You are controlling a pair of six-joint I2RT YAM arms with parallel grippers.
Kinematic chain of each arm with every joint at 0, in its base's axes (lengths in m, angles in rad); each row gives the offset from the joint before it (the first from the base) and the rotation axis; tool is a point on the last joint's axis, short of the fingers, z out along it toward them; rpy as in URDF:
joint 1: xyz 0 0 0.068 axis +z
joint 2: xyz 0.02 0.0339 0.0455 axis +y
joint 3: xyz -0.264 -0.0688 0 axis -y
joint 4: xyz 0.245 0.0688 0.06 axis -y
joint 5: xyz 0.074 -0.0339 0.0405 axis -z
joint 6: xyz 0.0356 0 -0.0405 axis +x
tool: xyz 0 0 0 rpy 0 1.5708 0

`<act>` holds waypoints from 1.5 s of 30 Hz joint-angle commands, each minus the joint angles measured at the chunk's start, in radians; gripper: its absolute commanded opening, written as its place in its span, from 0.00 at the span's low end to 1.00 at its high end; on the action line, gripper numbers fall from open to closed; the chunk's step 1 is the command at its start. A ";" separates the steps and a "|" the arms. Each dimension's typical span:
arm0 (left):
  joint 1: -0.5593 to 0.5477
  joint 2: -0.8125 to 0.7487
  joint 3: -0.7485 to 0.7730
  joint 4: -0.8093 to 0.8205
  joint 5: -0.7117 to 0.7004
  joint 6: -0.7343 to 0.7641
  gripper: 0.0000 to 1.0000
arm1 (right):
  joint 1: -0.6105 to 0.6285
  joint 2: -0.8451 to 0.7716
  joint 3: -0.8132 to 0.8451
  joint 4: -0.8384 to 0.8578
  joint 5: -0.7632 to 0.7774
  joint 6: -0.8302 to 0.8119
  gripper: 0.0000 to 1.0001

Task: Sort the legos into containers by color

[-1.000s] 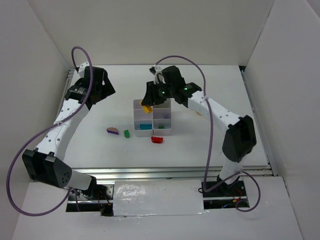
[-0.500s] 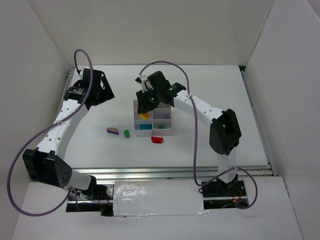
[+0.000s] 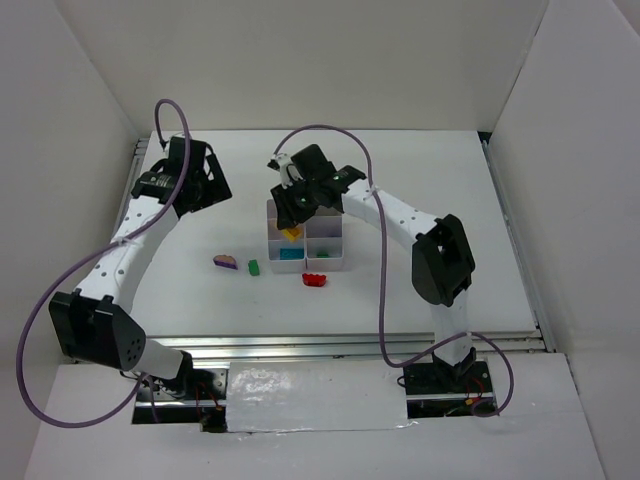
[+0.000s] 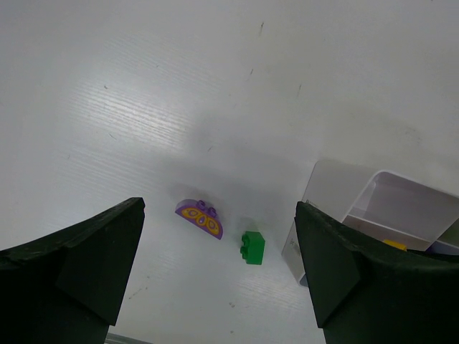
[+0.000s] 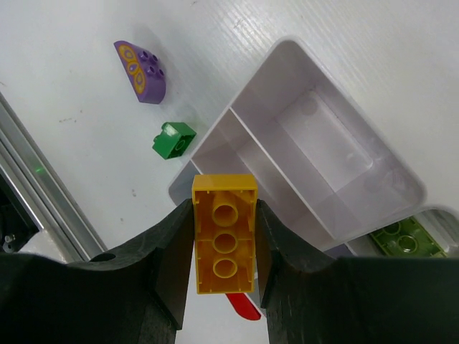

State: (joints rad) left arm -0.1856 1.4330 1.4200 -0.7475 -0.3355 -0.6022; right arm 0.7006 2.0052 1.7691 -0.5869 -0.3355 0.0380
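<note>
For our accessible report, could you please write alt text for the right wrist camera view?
The right gripper is shut on a yellow lego, held over the edge of the white containers, where two compartments look empty. A purple curved piece and a small green brick lie on the white table beside them, and a light green brick sits in another compartment.

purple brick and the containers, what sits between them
Only the green brick, between the purple brick and the containers; left wrist view shows it.
</note>
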 commanded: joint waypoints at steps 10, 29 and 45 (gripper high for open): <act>0.005 0.020 0.045 0.016 0.049 0.030 0.98 | 0.023 -0.022 0.006 0.062 0.036 -0.125 0.26; 0.005 0.000 0.028 0.042 0.121 0.050 0.98 | 0.037 -0.052 -0.053 0.133 0.056 -0.201 0.33; 0.005 0.000 0.039 0.042 0.170 0.061 0.98 | 0.043 -0.105 -0.120 0.208 0.119 -0.247 0.37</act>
State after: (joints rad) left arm -0.1856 1.4578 1.4269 -0.7322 -0.1909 -0.5709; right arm 0.7349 1.9808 1.6695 -0.4656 -0.2432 -0.1852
